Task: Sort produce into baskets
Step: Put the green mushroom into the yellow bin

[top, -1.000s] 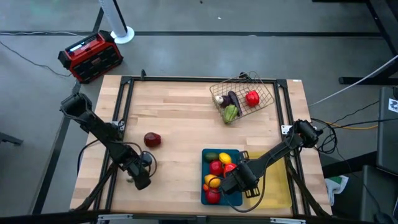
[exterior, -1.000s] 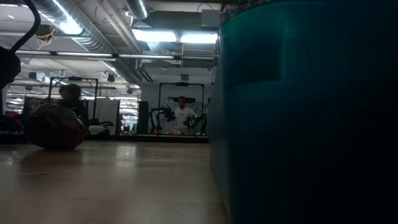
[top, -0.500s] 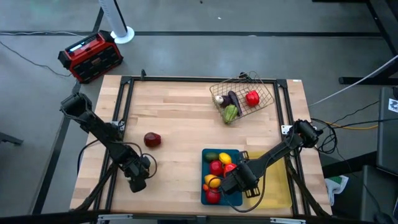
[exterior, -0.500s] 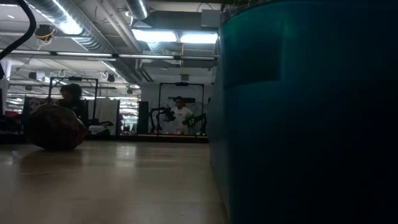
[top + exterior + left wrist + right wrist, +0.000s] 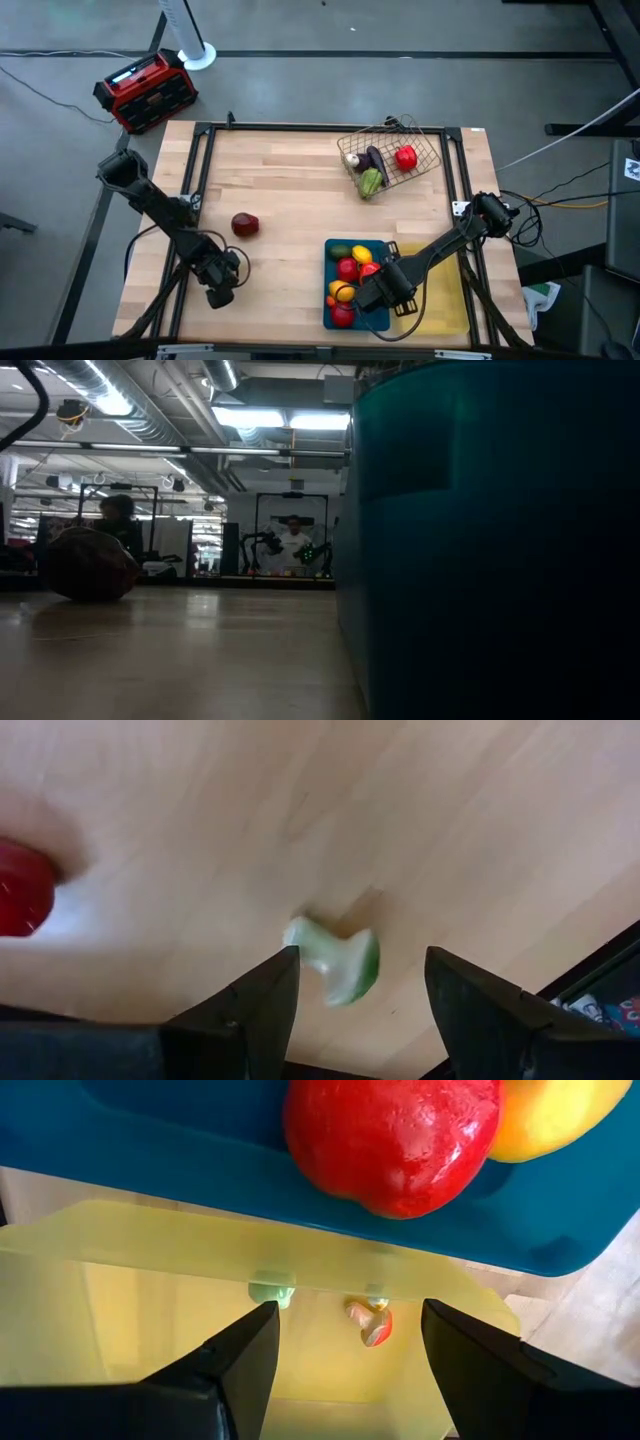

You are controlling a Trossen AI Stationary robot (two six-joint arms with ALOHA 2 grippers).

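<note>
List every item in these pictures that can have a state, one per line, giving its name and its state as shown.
Wire basket: upright, holds produce.
Blue tray: flat on table, filled with produce.
Yellow tray: flat beside the blue tray, nearly empty.
Dark red fruit: loose on table.
Small green piece: lying on table, ungripped.
Left gripper: open above the green piece.
Right gripper: open, over the yellow tray.

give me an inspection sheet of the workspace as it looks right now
surface: wooden table, bare in the middle
job's things: wire basket and blue tray hold produce; yellow tray; dark red fruit loose; small green piece on wood
clutter: nothing seen
grippers: left gripper open over the green piece; right gripper open at the trays
cables: black cables right of table
surroundings: red-and-black box on floor
</note>
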